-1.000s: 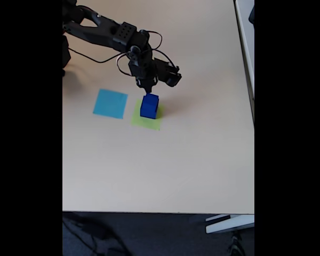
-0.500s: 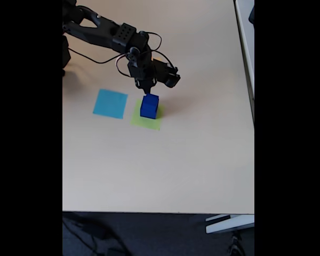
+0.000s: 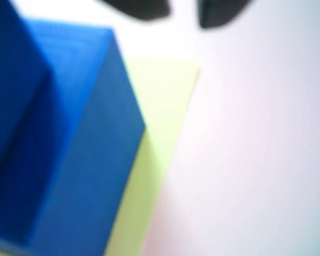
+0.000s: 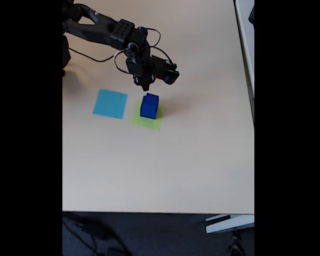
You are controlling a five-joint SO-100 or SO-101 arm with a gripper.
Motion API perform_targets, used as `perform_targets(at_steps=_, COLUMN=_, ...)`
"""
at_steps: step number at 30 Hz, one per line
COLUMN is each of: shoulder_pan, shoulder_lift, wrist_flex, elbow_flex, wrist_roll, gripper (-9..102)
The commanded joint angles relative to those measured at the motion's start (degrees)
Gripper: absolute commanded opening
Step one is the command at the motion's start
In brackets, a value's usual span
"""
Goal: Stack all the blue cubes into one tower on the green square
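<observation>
A: On the green square [image 4: 146,118], near the middle of the tabletop in the fixed view, stands the blue stack [image 4: 149,105]. Looks like one block from there; can't count cubes.

B: Wrist view helps. Two blue cubes [image 3: 69,144] at least: a darker, nearer face at 9 o'clock and a broader body under it, both blurred. Green square [image 3: 160,101] pokes out at 3 o'clock of them.

A: Gripper?

B: Gripper [image 4: 144,87] hangs just above the stack top, at 12 o'clock of it, apart from it, not touching. Nothing between the tips that I can see. Two dark tips at the top edge of the wrist view with a light gap between, but how wide the gripper is open, if at all, I can't tell. Marking it cannot tell.

A: Other stuff?

B: Light-blue square [image 4: 110,103] at 9 o'clock of the green one, bare. Table [image 4: 165,170] otherwise plain. No loose cubes visible on it.

A: Step?

B: My read: gripper hovering just above the stack. Tower sits toward the 12 o'clock edge of the green paper, not centred.

A: Next?

B: Straight rise so the tips don't clip the top cube. If any cube remains, it's out of frame; fetch it and set it down square on top. Small top face, so alignment matters.
</observation>
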Motion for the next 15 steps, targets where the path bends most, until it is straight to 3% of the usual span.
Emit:
perform_targets(at_steps=1, shoulder_pan=-0.18, shoulder_lift=7.29, wrist_flex=0.97, elbow_flex=-0.44, wrist_roll=1.23, gripper=0)
perform_targets(at_steps=9, shoulder_pan=-1.76, shoulder_lift=13.18, wrist_flex=0.09, elbow_flex=-5.62, wrist_roll=8.35, gripper=0)
perform_targets(at_steps=15, shoulder_pan=-1.58, shoulder_lift=9.67, wrist_flex=-8.09, elbow_flex=-9.40, wrist_roll=9.58, gripper=0)
